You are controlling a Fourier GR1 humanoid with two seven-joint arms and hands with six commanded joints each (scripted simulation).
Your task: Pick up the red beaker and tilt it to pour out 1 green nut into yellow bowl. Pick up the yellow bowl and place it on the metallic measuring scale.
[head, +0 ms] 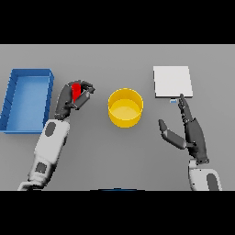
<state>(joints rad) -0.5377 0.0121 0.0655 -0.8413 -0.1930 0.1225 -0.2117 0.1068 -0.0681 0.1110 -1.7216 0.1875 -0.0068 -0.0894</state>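
The red beaker (pixel 76 91) is wrapped by my left hand (pixel 72 98), fingers and thumb curled round it, left of the yellow bowl (pixel 125 108). The bowl stands at the table's middle and I see no nut inside it. The metallic measuring scale (pixel 172 81), a pale square plate, lies at the back right. My right hand (pixel 193 131) hovers open just in front of the scale, fingers straight and pointing toward it, thumb spread toward the bowl. The beaker's contents are hidden by my fingers.
A blue rectangular bin (pixel 27 98) sits at the far left, close beside my left arm. Grey table surface stretches between the bowl and my right hand.
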